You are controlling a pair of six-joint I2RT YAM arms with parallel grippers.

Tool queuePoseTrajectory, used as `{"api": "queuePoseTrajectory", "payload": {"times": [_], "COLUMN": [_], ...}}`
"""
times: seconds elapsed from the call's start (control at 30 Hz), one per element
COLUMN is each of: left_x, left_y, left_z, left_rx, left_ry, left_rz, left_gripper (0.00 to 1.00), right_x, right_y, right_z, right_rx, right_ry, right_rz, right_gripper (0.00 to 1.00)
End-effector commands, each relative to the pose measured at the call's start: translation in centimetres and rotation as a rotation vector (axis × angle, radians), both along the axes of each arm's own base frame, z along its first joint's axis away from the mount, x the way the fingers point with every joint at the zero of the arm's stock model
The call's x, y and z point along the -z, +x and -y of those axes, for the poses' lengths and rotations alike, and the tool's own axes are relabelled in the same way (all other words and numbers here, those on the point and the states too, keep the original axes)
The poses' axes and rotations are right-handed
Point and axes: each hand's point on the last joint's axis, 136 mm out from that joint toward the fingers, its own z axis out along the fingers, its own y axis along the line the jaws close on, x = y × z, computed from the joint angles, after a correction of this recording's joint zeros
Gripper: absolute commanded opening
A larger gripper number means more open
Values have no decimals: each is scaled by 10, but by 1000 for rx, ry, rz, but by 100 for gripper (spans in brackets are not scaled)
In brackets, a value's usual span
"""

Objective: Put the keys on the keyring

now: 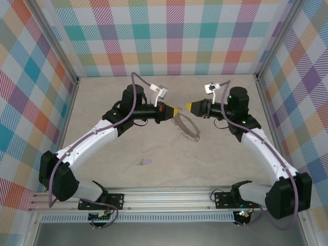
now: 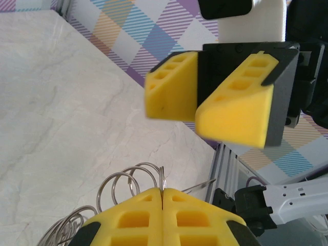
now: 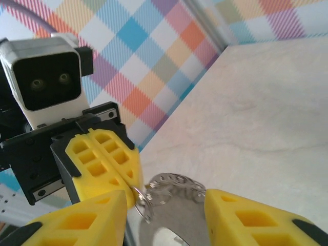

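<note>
The keyring [image 1: 187, 135], a thin grey hoop fringed with small silvery loops, hangs above the table's middle. My left gripper [image 1: 176, 111] is shut on its rim; in the left wrist view the yellow pads [image 2: 163, 190] pinch a ring edge, with loops [image 2: 125, 183] fanning to the left. My right gripper [image 1: 190, 106] faces it tip to tip and is open. In the right wrist view its fingers [image 3: 165, 201] stand wide on either side of the keyring [image 3: 177, 185], not touching it. A tiny lilac-headed key [image 1: 145, 162] lies on the table, nearer the arm bases.
Plaid walls enclose the pale marble tabletop [image 1: 220, 154] on three sides. An aluminium rail [image 1: 169, 197] with both arm bases runs along the near edge. The two grippers are only a finger's width apart.
</note>
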Motion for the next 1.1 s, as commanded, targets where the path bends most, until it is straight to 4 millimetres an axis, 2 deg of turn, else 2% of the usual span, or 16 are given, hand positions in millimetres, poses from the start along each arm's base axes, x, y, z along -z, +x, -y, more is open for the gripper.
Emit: {"api": "queuePoseTrajectory", "payload": {"times": [0.0,0.2,0.27,0.4,0.53,0.77,0.93,1.07], "left_x": [-33,-40,-40,-37,-35,-34,-33,-33], "left_y": [-11,-14,-14,-15,-15,-15,-15,-14], "left_z": [-2,2,3,6,8,9,10,10], "left_rx": [13,47,57,74,85,94,96,92], "left_ry": [-67,-83,-86,-85,-86,-87,-89,-87], "left_rz": [107,114,110,97,90,81,79,80], "left_gripper": [0,0,0,0,0,0,0,0], "right_x": [-1,17,14,2,-12,-25,-23,-25], "right_y": [6,4,0,-17,-31,-42,-41,-43], "right_z": [11,3,-2,-13,-25,-33,-34,-34], "right_rx": [76,24,-13,-65,-130,-179,-185,-192], "right_ry": [46,97,129,149,172,233,251,263], "right_rz": [10,-45,-44,9,45,77,66,65], "right_gripper": [41,30,23,18,16,14,14,20]}}
